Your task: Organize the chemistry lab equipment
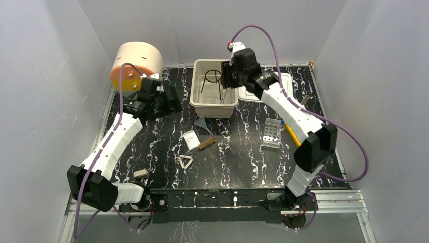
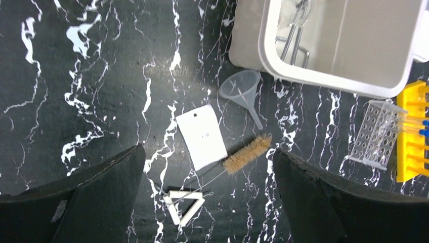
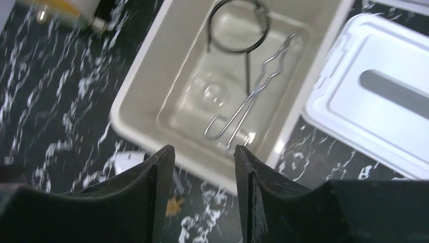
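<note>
A beige bin (image 1: 198,101) at the back holds a black ring stand (image 3: 238,25), metal tongs (image 3: 253,96) and a clear glass piece (image 3: 212,93). My right gripper (image 3: 203,149) hovers over the bin's near wall, open, with nothing between its fingers. On the black mat lie a clear funnel (image 2: 242,86), a white packet (image 2: 201,136), a bristle brush (image 2: 247,153) and a white triangle frame (image 2: 183,205). My left gripper (image 2: 207,149) hangs wide open high above them, holding nothing. A holed rack (image 1: 271,134) and a yellow tube rack (image 1: 292,132) sit to the right.
The bin's white lid (image 1: 275,81) lies right of the bin, partly under the right arm. A big beige-and-orange drum (image 1: 135,66) stands at the back left. A small grey item (image 1: 140,173) rests by the left arm's base. White walls enclose the mat.
</note>
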`<state>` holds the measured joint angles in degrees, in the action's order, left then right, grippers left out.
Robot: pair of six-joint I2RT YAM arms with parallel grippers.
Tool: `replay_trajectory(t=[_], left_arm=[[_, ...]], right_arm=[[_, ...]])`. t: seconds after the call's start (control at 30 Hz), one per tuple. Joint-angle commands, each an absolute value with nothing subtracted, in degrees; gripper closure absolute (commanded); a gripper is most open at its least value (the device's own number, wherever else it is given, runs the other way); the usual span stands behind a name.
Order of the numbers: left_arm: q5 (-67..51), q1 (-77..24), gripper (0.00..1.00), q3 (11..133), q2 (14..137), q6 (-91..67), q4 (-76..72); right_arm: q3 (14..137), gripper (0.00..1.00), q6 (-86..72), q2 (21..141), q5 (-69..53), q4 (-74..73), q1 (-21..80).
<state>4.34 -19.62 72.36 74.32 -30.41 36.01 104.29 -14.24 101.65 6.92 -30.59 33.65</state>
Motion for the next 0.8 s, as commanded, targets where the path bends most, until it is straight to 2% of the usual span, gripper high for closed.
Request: replay_trajectory(t=[0.0,0.07,0.2,0.3,0.47,0.77], left_arm=[[0.4,-19.5,0.06,68.2,71.7,-31.8,33.7],[-2.8,-19.6,0.15,64.3,71.4,-30.7,31.1],[-10.1,-19.6,0.38,56.9,71.6,-27.9,28.1],[-15.9,-20.1,0.47,53.8,71.2,-26.2,26.0],[-17.5,-24.3,0.44,50.5,72.9,-23.4,25.0],[-8.9,-31.7,0.42,50.5,82.3,-22.2,26.5]], right_arm=[[92.8,0.42,-8.1,93.7,3.5,-23.0,41.3],[87.7,0.41,-9.4,91.0,5.4,-21.8,45.4],[79.7,0.40,-19.9,87.1,5.8,-20.1,46.9],[75.2,0.40,-26.8,84.7,7.5,-18.8,46.9],[70.9,0.40,-33.0,81.5,10.4,-16.7,46.8],[69.2,0.40,-36.5,80.0,12.4,-17.4,46.4]])
